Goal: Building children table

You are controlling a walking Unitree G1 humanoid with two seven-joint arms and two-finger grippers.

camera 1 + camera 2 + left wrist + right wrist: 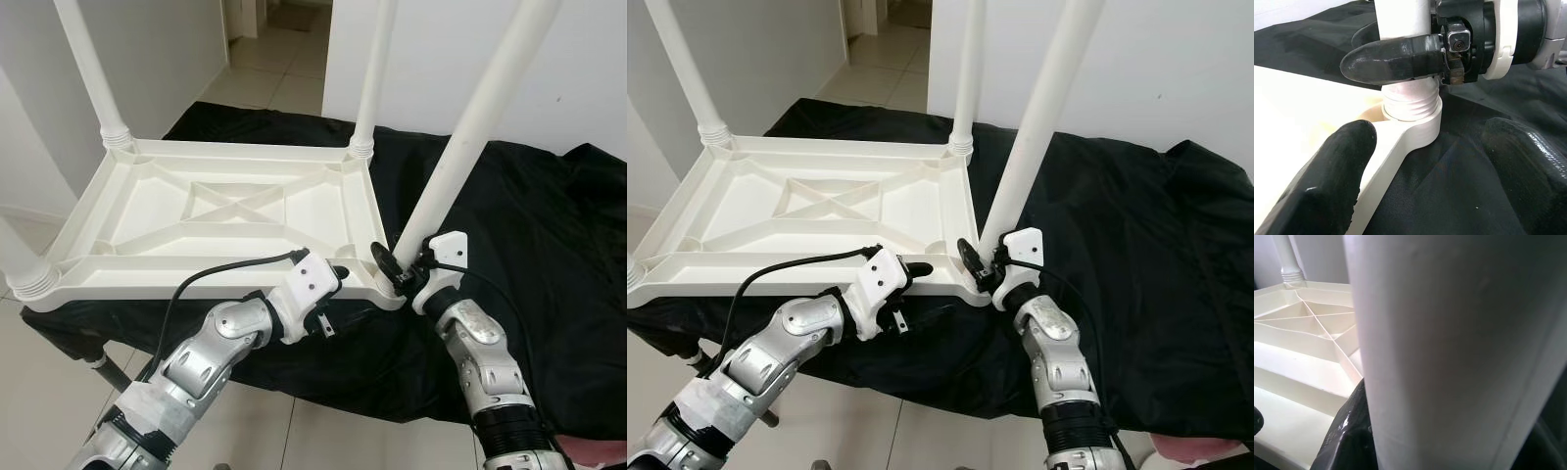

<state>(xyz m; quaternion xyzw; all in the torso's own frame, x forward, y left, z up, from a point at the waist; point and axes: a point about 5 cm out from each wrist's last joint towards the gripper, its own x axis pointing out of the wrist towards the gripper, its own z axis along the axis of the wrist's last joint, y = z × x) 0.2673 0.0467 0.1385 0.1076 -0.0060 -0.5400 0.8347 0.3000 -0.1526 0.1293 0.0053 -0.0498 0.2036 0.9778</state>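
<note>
A white plastic children's table lies upside down on a black cloth. White legs stand in its far left, far right and near left corners. A fourth leg leans to the right, its threaded end in the near right corner socket. My right gripper is shut on this leg just above the socket, one finger lying across it. My left gripper is open at the table's near rim, left of that corner, with one finger on the table and the other over the cloth.
The black cloth covers a low support and spreads far to the right. A metal frame leg shows under its near left edge. Tiled floor lies in front, white walls behind, with a doorway at the back.
</note>
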